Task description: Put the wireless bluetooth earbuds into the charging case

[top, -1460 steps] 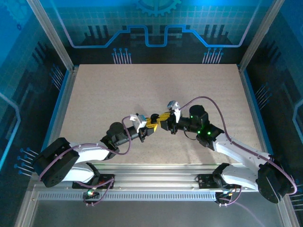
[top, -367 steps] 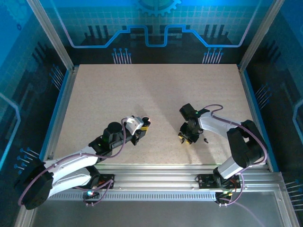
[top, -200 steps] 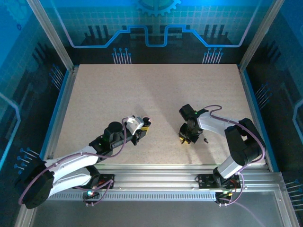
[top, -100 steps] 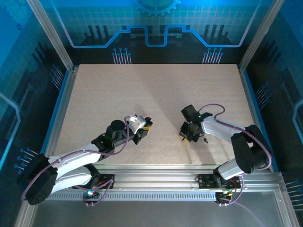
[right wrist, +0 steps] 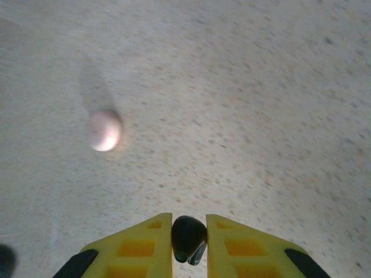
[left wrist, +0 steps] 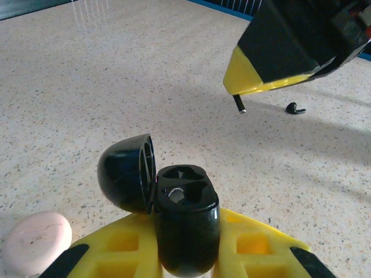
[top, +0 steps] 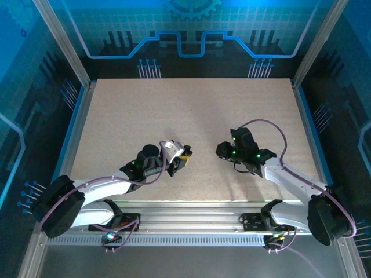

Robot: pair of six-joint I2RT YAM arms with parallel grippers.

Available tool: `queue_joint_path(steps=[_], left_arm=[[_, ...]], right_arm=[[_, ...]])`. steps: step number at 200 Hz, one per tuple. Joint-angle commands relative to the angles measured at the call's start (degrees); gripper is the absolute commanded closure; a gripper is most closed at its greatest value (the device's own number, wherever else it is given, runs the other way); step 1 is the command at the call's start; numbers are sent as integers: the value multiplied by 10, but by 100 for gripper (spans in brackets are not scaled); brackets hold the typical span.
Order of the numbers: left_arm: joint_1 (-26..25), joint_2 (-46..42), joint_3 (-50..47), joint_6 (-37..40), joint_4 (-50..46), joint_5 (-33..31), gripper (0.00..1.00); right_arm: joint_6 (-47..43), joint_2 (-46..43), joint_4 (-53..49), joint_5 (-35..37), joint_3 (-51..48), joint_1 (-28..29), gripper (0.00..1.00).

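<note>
Toward the front half of the table [top: 174, 110], the two arms face each other across a bare gap, with wide open surface behind. The left gripper [top: 184, 155] clamps a glossy black charging case [left wrist: 185, 223], its domed lid [left wrist: 124, 172] hinged open. The right gripper [top: 222, 150] pinches a black earbud [right wrist: 188, 236]. A second earbud [left wrist: 295, 108] lies loose on the table beyond it, and a whitish round piece [right wrist: 105, 130] rests nearby. The surface is speckled beige, and the walls [top: 191, 35] are blue.

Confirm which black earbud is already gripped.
The earbud pinched in the right gripper; the other black earbud lies loose on the table.
</note>
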Motion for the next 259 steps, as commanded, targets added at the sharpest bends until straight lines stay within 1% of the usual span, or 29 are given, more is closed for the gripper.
queue_joint_path(steps=[1,56,101,202,259], left_arm=[[3,13,20,-4,53,27,82],[4,35,29,22,83,33,82],[4,53,33,16,115,46,82],[3,56,33,-6,141,46,82],[3,55,34,-14,151,42,81]], right_arm=[[-61,-14,57,-40,3,9,81],[-102,-48,92,-91,10,29,81],[-119,-68,128,-112,10,55,80],[-104,-7,196,-107,47,94,80],[-105,12,204,-98,55,105,80]])
